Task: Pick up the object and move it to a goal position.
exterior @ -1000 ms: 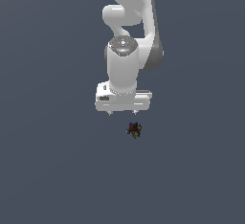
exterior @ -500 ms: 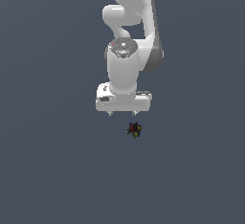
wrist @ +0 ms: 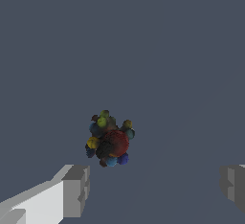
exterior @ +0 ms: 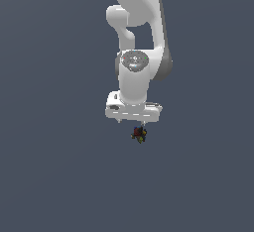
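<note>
The object [exterior: 139,134] is a tiny dark clump with red, yellow, green and blue patches, lying on the flat grey ground just below the white hand in the exterior view. My gripper [exterior: 132,123] hangs over it, pointing down, and is open. In the wrist view the object [wrist: 110,141] shows as a knobbly ball with a red centre. My gripper [wrist: 153,187] has its grey fingertips [wrist: 75,189] far apart with nothing between them. The object lies just off the line between them, untouched.
The white arm [exterior: 139,37] rises from the hand towards the top of the exterior view. Plain grey ground [exterior: 59,176] surrounds the object on every side, with no other objects or edges in sight.
The hand has sunk a little and shifted slightly to the exterior view's right, closing in on the object. The object has not moved.
</note>
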